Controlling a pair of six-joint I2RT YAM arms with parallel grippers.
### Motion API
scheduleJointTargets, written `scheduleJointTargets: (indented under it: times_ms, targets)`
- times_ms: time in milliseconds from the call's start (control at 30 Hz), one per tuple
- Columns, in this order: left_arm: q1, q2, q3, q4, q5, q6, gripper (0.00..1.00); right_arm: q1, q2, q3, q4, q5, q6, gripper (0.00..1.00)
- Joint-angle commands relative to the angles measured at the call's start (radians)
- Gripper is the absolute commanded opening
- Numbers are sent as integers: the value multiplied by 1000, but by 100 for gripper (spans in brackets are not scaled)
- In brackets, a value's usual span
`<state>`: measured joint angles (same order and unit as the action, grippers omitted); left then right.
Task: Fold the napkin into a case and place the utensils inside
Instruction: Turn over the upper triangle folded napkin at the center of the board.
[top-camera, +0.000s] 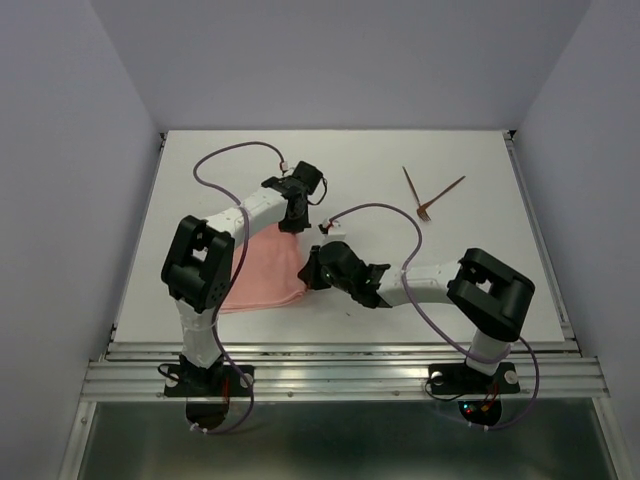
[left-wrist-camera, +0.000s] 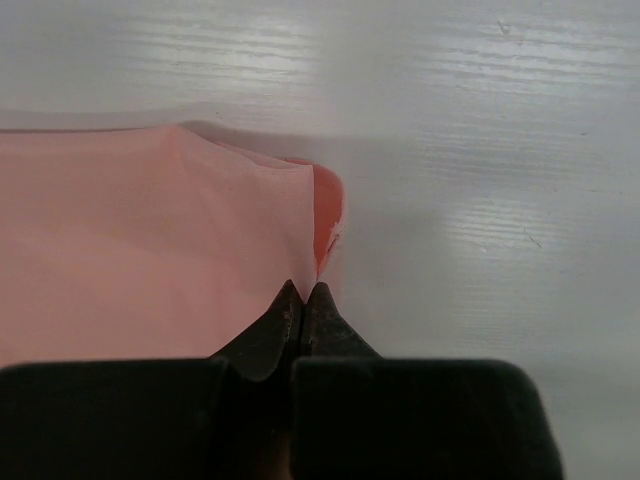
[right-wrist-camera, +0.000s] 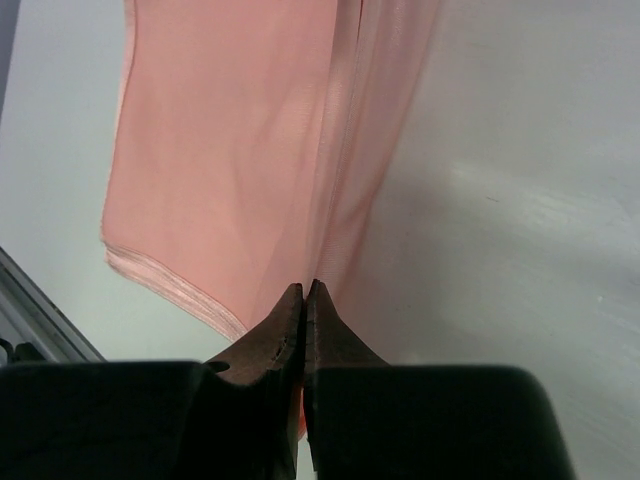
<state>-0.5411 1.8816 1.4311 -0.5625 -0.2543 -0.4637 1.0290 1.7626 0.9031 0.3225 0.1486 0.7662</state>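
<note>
1. The bench (top-camera: 500, 280) holds only the utensils between the cloth and the far-right corner. That gives the arms room to swing right. The rail along the near edge sits close to the cloth's near hem, so there is little slack on that side.
2. The napkin (top-camera: 262, 272) lies left of centre, flat and partly doubled, not yet a narrow case. I judge the folding step is in hand.
3. The left gripper (left-wrist-camera: 305, 290) is closed tight, pinching the napkin's far right corner, which is puckered up off the bench.
4. The right gripper (right-wrist-camera: 305, 288) is likewise clamped on the napkin's right edge, nearer the rail.
5. The next move probably calls for the left gripper to let go first, the right keeping its hold a little longer.
6. The utensils (top-camera: 424, 208) lie far right, well apart from the cloth and untouched.
</note>
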Motion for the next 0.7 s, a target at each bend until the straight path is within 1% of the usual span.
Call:
scheduleJointTargets:
  times_ms: [0, 300, 533, 667]
  targets:
    - [17, 4, 110, 296, -184, -7, 0, 49, -43, -64, -129, -123, 12, 1]
    - [-39, 50, 126, 294, -186, -7, 0, 49, -52, -133, -122, -78, 12, 1]
    - [-72, 80, 137, 288, -188, -13, 0, 49, -68, -220, -43, -69, 4, 1]
    - [-83, 102, 155, 279, -157, -9, 0, 49, -66, -247, -17, -64, -2, 1]
